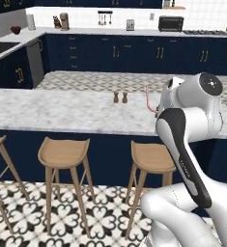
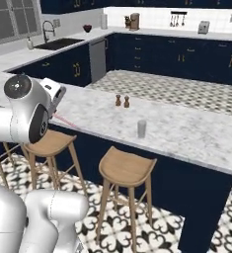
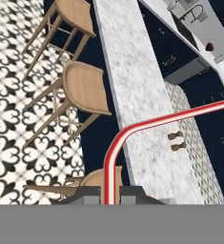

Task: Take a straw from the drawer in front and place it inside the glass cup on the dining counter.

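Note:
My gripper is shut on the thin pinkish-red straw, which rises between the two dark fingertips, bends and runs off to the right. In the base views the straw sticks out from my hand above the near edge of the dining counter. The clear glass cup stands upright on that counter, well to the right of the straw and apart from it. The drawer is out of view.
Two small brown shakers stand mid-counter, beyond the cup. Wooden stools line the counter's near side over a patterned floor. Navy cabinets, sink and worktop run along the far walls.

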You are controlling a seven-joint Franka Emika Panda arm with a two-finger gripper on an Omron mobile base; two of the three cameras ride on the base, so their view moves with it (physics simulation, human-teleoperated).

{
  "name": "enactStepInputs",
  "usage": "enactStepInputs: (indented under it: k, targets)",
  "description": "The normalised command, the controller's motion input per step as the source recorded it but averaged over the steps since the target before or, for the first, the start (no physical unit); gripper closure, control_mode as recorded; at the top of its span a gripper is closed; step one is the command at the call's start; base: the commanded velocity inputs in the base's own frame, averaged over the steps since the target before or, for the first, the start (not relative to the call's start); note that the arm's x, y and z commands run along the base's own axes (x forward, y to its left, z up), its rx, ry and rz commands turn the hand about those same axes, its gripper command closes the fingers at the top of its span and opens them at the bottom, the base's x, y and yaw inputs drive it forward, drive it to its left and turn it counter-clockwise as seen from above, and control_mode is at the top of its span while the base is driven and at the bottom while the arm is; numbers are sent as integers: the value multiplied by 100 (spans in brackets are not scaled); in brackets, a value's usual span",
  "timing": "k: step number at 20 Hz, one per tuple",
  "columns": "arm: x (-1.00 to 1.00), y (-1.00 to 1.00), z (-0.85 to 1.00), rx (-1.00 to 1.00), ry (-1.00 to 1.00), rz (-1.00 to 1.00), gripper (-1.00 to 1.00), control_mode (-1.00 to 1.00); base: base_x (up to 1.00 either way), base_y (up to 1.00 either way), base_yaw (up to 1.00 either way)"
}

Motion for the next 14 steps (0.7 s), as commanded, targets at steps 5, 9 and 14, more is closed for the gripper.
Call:
enactStepInputs:
  k: [5, 9, 14]
  targets:
    - [0, 0, 0, 0, 0, 0, 100, 100, 20, 53, -32]
    - [0, 0, 0, 0, 0, 0, 100, 100, 21, 50, -28]
    - [0, 0, 0, 0, 0, 0, 100, 100, 31, 43, -29]
